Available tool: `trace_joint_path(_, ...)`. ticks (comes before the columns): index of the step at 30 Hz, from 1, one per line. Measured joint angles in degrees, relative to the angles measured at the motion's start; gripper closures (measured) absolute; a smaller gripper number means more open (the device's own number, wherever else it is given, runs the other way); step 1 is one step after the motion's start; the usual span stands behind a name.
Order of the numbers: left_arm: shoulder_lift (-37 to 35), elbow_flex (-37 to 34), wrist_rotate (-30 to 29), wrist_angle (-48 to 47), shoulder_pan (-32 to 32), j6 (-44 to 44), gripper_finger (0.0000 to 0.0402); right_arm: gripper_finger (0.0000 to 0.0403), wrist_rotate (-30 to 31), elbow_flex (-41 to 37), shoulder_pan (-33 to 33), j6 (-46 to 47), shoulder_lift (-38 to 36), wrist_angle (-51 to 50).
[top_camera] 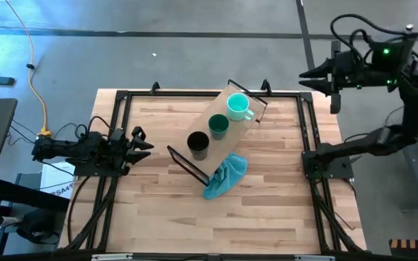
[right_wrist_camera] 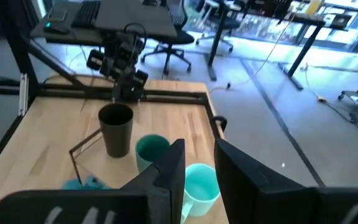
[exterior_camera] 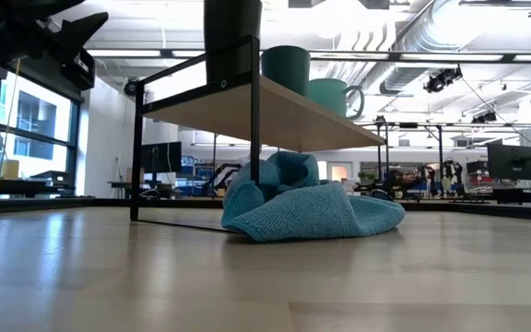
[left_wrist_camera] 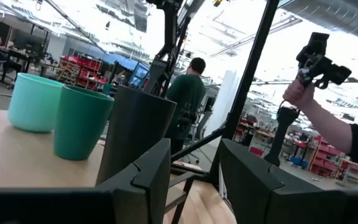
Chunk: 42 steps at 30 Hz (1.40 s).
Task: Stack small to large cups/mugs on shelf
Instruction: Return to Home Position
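Observation:
The shelf (top_camera: 227, 116) stands slantwise on the table. Three cups stand in a row on its board, each on its own base: the black cup (top_camera: 198, 145) nearest, the dark green cup (top_camera: 218, 125) in the middle, and the mint mug (top_camera: 238, 106) farthest, its handle pointing right. My left gripper (top_camera: 147, 141) rests open at the table's left edge, pointing at the black cup (left_wrist_camera: 138, 134). My right gripper (top_camera: 305, 75) hangs open high above the table's far right corner, and its wrist view looks down on the mint mug (right_wrist_camera: 201, 186). Neither touches a cup.
A teal cloth (top_camera: 225, 176) lies bunched on the table at the shelf's near end, partly under the board (exterior_camera: 275, 111). Black frame rails (top_camera: 305, 130) run along the table's sides. People stand in the room beyond, and a raised hand (left_wrist_camera: 297, 93) holds a device.

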Motion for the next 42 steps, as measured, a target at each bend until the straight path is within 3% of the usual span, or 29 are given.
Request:
trace_joint_path(4,0.0,0.0,0.7,0.5,0.0,-0.2,0.0273,0.0324,-0.1,-9.6,0.0,2.4,-5.6,6.9)
trace_joint_path(8,0.0,0.0,0.8,0.9,0.0,-1.4,0.0273,0.0324,0.4,-24.0,0.0,4.7,-13.4,16.6)
trace_joint_path(19,0.0,0.0,3.6,5.6,0.0,2.2,0.0272,0.0324,7.5,-58.5,0.0,12.1,-35.4,47.9)
trace_joint_path(30,0.0,0.0,3.4,5.7,0.0,3.3,0.0272,0.0324,20.8,-76.6,0.0,22.5,-49.8,60.8)
trace_joint_path(42,0.0,0.0,1.2,7.1,0.0,5.2,0.0273,0.0324,22.1,-94.1,0.0,29.2,-57.1,75.4)
